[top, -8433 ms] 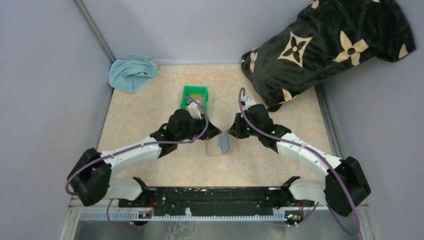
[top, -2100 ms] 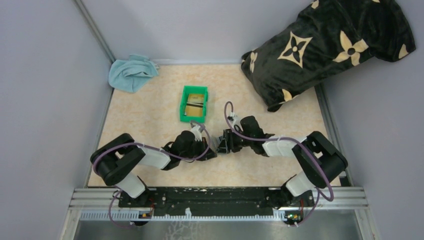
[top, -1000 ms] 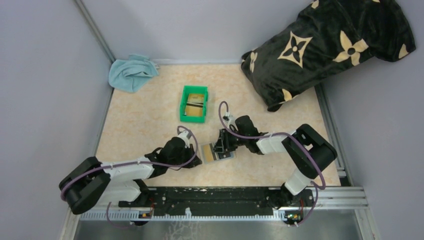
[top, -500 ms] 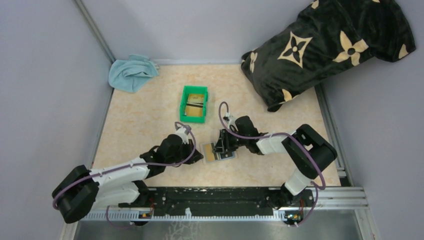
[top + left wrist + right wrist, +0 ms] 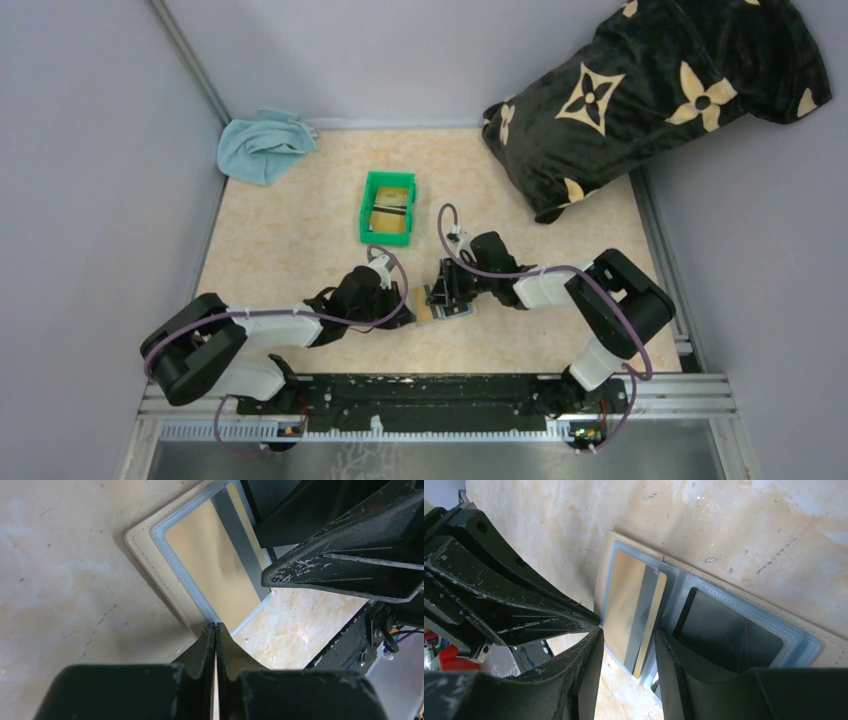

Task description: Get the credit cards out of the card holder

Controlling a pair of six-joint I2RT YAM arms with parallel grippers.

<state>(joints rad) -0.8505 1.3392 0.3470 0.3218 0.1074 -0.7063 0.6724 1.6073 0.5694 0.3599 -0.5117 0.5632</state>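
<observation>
Overhead view of two robot arms meeting over a card holder [image 5: 443, 311] that lies open and flat on a pale marbled table [image 5: 280, 240], near the front edge and between the two grippers. The left gripper [image 5: 216, 630] has its fingers pressed together, with nothing visible between them. Their tip rests against the near edge of the holder's clear plastic pocket. The right gripper [image 5: 628, 630] is spread, one finger on each side of that pocket, and seems to be holding the holder down, though contact is hard to confirm. A gold card [image 5: 624, 605] with a grey stripe sits inside this pocket, and a black card [image 5: 724, 630] sits in the pocket beside it. Neither has been pulled out. Further back on the table, well apart from the holder, a green bin [image 5: 370, 205] holds what look like a tan card and a dark one, too small to make out for certain. Judging by this, the job is partly done. Some cards appear to be out already, at least two are left to remove, and the gold one looks to be next.
</observation>
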